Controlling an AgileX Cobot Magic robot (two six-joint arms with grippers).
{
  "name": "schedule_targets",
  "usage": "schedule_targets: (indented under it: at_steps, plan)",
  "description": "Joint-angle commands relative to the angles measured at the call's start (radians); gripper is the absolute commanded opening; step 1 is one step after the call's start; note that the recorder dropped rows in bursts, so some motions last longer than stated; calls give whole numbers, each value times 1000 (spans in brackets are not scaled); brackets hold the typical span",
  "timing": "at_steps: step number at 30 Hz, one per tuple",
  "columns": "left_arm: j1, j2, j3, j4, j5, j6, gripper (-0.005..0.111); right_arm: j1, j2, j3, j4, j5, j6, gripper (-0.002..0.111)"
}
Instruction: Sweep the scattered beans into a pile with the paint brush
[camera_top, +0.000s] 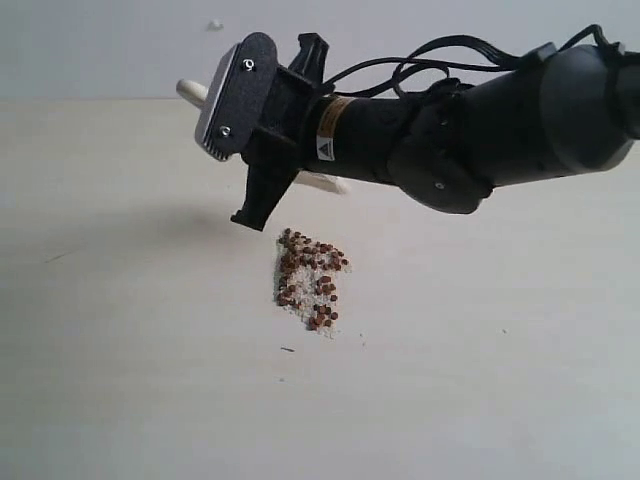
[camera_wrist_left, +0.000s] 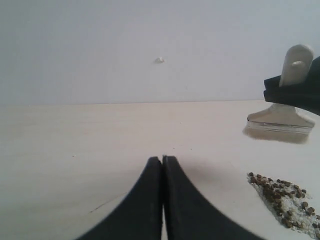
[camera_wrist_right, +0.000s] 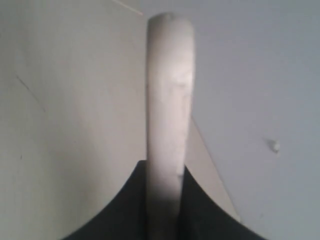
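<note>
The beans (camera_top: 310, 280) lie in one tight reddish-brown cluster on whitish crumbs near the middle of the pale table; the left wrist view shows them too (camera_wrist_left: 282, 200). My right gripper (camera_top: 228, 110) reaches in from the right and is shut on the paint brush (camera_top: 190, 91), whose pale handle (camera_wrist_right: 170, 90) sticks out past the jaws (camera_wrist_right: 165, 167). In the left wrist view the brush (camera_wrist_left: 280, 116) hangs handle-up, with its silver band and off-white bristles beyond the beans and not touching them. My left gripper (camera_wrist_left: 163, 159) is shut and empty, high over the table to the left of the beans.
The pale table (camera_top: 120, 350) runs back to a grey wall. A lone white speck (camera_top: 214, 24) sits on the wall behind the brush. The black right arm (camera_top: 480, 130) hangs over the table's right half, above and behind the bean cluster.
</note>
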Motion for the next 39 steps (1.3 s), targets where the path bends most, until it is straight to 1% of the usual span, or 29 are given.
schedule_targets:
  at_steps: [1,4,10,12,15,17,19,23,26,31,35,39]
  plan:
    - [-2,-5,2,4,-3,1,0,-39,42,2,-101,-160,40,0]
    - [-2,-5,2,4,-3,1,0,-77,73,2,-141,-209,75,0]
    - [-2,-5,2,4,-3,1,0,-152,118,2,-425,-317,240,0]
    - [-2,-5,2,4,-3,1,0,-175,137,2,-467,-359,293,0]
    - [-2,-5,2,4,-3,1,0,-201,154,2,-496,-404,299,0]
    - [-2,-5,2,4,-3,1,0,-209,159,-6,-501,-397,299,0]
    - [-2,-5,2,4,-3,1,0,-218,159,-21,-544,-380,340,0]
    - [-2,-5,2,4,-3,1,0,-223,166,-55,-757,-381,542,0]
    - [-2,-5,2,4,-3,1,0,-223,169,-67,-900,-379,657,0]
    - [-2,-5,2,4,-3,3,0,-223,169,-67,-932,-383,695,0]
    - [-2,-5,2,4,-3,3,0,-223,164,-67,-1000,-417,781,0]
    - [-2,-5,2,4,-3,1,0,-223,140,-67,-1055,-410,855,0]
